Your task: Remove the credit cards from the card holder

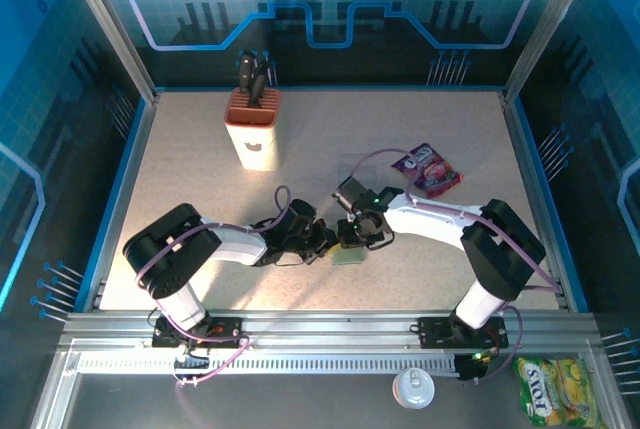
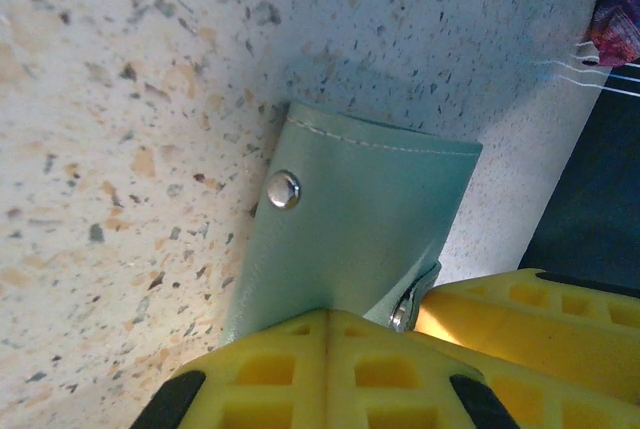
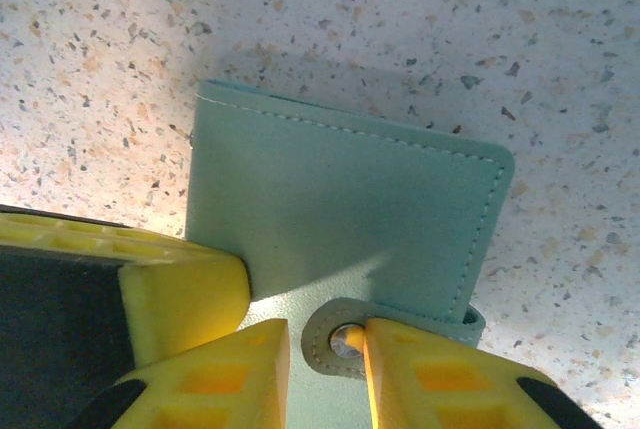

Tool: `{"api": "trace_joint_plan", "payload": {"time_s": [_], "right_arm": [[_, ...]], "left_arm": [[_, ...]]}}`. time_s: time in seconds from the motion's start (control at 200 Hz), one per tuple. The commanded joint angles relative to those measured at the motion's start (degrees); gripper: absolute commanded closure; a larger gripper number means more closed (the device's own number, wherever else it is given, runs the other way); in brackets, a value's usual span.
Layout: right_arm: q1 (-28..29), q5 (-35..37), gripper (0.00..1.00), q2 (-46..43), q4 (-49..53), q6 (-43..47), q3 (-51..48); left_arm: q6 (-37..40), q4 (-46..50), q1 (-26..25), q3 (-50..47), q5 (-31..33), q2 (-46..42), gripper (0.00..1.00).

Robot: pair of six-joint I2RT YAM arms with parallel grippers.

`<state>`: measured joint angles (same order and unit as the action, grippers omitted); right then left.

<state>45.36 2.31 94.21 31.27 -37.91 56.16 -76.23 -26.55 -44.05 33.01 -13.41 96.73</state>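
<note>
Because the card holder lies on the table near its front centre, caught between my two hands, the main hazard is a tug-of-war. My left hand is closed, its fingers together on a thin strip of the holder's near edge. If that shallow bite slips, the holder will slide or swing round instead of opening. My right hand has its fingers narrowly apart, straddling the rounded end of the snap tab, and it is not visibly clamped on it. The tab is small and smooth, so a closing pinch may skid off its metal snap. The two hands' yellow fingers also stand just beside each other and could collide.

The holder is a plain, pale grey-green bifold with neat stitching along its edges and a slight bow in its upper panel. A bare metal stud shows on one face, so I judge the clasp undone. The credit cards, I judge, lie hidden between the folded panels.

A purple snack packet and a knife block stand well apart, farther back.
</note>
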Motion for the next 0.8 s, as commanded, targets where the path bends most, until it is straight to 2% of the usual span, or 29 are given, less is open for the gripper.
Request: {"api": "trace_joint_plan", "payload": {"time_s": [0.0,0.175,0.32,0.46,0.795], "right_arm": [[0.21,0.72,0.73,1.5,0.9,-0.56,-1.63],[-0.1,0.75,0.74,1.58,1.25,-0.63,-1.72],[-0.22,-0.56,0.68,2.86,1.45,-0.13,-1.45],[-0.25,-0.51,0.67,4.55,2.17,0.12,-0.94],[-0.76,1.14,0.75,7.79,2.68,-0.15,-0.5]], "left_arm": [[-0.72,7.16,-0.09,-2.34,1.59,3.2,1.0],[-1.13,6.77,-0.1,-2.52,1.46,3.25,1.0],[-1.24,6.51,-0.07,-2.47,1.42,3.66,1.0],[-1.28,6.59,-0.07,-2.34,1.36,3.81,1.0],[-1.62,7.04,-0.09,-2.63,1.55,4.07,1.0]]}}
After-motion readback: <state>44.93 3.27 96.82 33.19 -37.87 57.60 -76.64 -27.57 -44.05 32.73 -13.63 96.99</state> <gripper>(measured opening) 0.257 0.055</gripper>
